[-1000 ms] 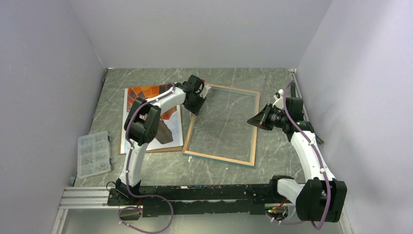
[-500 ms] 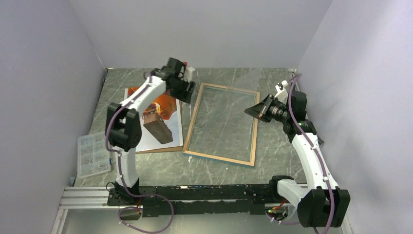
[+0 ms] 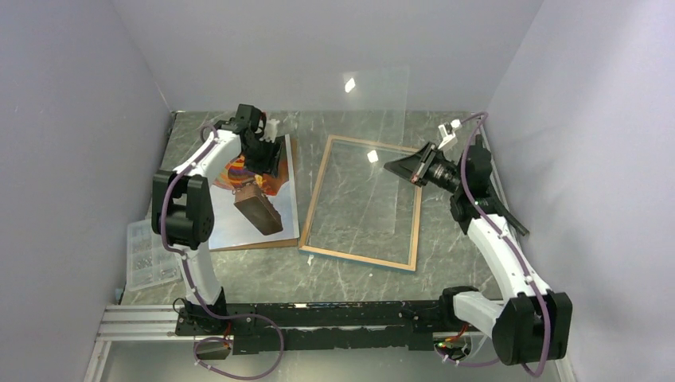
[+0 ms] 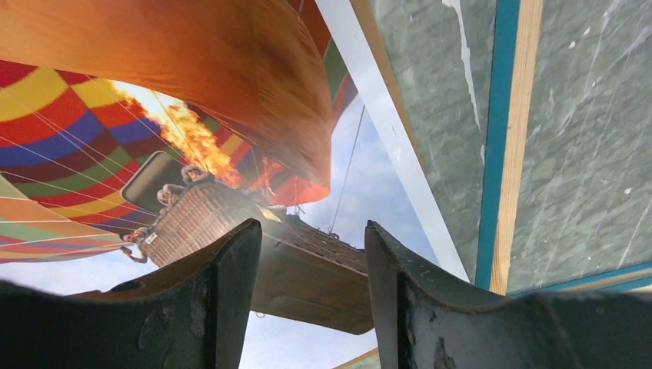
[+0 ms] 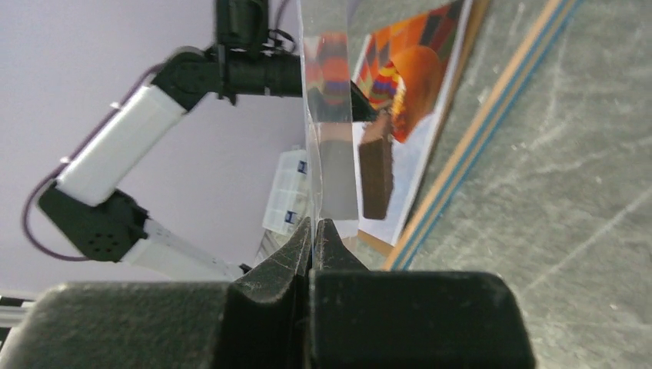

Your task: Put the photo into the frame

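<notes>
Well to the left of the frame, a clear parts box [image 3: 147,259] sits on the marble table [image 3: 263,274], partly behind the left arm.

Nearer the frame, the left gripper [image 4: 311,238] is over the photo [image 3: 239,227]. Its fingers [image 4: 223,307] stand apart with nothing between them. The balloon's basket shows through the gap in the wrist view. The fingertips do not touch the print.

The photo lies flat and face up just beside the frame's left rail, apart from it by a narrow strip of table. It rests on a brown backing panel [image 3: 239,247], whose edge shows along the photo's near side.

The frame [image 3: 362,260] lies flat on the table between the two arms. Its light wood edges show from above, and a blue strip runs beside the wood in the left wrist view.

Over the frame, a clear pane [image 5: 329,138] is lifted and tilted, rising from the frame's right half up in front of the back wall.

At the frame's far right rail, the right gripper [image 5: 315,227] is raised above the table. Its fingers are pressed tight together on the pane's edge.
</notes>
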Robot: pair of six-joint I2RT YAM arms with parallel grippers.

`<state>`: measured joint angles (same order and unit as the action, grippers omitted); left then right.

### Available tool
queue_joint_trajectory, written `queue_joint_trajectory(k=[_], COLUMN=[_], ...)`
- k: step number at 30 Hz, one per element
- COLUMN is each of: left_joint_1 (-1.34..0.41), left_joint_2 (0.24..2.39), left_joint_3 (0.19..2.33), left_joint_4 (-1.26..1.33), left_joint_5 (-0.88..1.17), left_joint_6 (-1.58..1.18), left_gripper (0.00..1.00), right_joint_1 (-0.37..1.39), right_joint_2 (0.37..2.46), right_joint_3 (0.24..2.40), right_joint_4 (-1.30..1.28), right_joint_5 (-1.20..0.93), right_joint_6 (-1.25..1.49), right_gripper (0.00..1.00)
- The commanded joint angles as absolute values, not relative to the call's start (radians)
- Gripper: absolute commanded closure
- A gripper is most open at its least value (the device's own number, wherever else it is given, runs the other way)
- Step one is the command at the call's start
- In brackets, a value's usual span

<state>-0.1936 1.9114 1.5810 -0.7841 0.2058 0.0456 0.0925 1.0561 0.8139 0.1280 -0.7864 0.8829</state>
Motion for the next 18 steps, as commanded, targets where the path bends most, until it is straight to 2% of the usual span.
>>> queue_joint_trajectory(k=[1,8,18], left_joint_1=[-0.206,-0.229,-0.312], left_joint_2=[1.852,1.863,1.898], left_joint_3=[1.563,1.545,1.577], left_joint_4=[-0.753,-0.736,-0.725], left_joint_5=[0.234,0.224,0.202], left_joint_6=[0.063,0.077,0.087], left_gripper=[0.43,0.46,0.46], right_joint_1=[0.089,0.031,0.003], right_joint_2=[1.108,1.14,1.188], right_joint_3=[0.674,0.538,0.556], right_joint_4=[0.304,0.346,0.186], right_joint_5=[-0.766,-0.748,-0.72], right_joint_6=[0.893,0.858,0.729], right_gripper=[1.0,1.0,1.0])
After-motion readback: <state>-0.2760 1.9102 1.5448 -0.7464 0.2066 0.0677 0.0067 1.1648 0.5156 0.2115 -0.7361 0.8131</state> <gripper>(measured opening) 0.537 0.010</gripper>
